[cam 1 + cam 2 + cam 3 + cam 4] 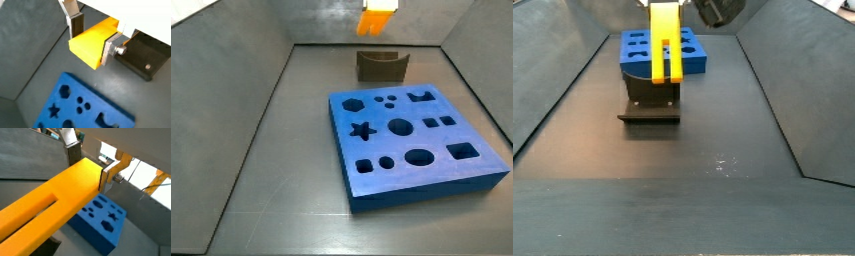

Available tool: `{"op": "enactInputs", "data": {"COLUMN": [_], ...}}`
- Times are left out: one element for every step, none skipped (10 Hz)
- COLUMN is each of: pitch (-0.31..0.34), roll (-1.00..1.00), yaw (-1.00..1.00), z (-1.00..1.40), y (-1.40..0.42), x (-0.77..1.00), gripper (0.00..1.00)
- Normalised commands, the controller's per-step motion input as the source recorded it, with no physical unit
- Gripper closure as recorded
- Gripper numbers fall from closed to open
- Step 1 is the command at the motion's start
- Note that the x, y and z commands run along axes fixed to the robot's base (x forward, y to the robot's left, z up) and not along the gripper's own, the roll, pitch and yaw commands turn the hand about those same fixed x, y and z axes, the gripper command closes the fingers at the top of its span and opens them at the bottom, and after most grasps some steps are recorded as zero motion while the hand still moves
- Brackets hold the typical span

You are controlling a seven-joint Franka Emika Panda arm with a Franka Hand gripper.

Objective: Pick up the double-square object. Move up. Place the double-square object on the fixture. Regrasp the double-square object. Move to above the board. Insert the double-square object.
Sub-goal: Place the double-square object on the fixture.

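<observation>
Between pincer (93, 36) plates: double-square object (93, 46), seemingly clamped.

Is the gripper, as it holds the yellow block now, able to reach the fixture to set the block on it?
Probably yes: the gripper holds the double-square object above the fixture, with nothing between.

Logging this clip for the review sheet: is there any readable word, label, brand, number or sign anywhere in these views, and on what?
None readable in any view.
Board: only shaped holes, no print.
Double-square object, held in the pincer: plain yellow, no marks.
Fixture: plain dark surface, no label.
</observation>
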Motion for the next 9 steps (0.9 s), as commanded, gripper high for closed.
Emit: {"op": "enactInputs", "data": {"pitch": [0.094, 0.045, 0.016, -0.006, -0.021, -0.036, -0.11, -0.111, -0.1], "roll": [-0.87, -0.65, -0.47, -0.31, -0.21, -0.16, -0.17, -0.17, -0.15], "yaw": [-0.25, -0.22, -0.2, -0.18, -0.15, -0.12, -0.01, 0.0, 0.02], "z": [-0.02, -0.02, -0.02, -0.02, -0.01, -0.01, -1.0, -1.0, -1.0], "y": [0.05, 0.05, 0.05, 0.04, 0.03, 0.04, 0.13, 0.13, 0.11], "x": [0.38, 0.35, 0.32, 0.3, 0.26, 0.18, 0.13, 0.11, 0.11], "gripper": [1.0, 1.0, 1.0, 1.0, 1.0, 1.0, 1.0, 1.0, 1.0]}}
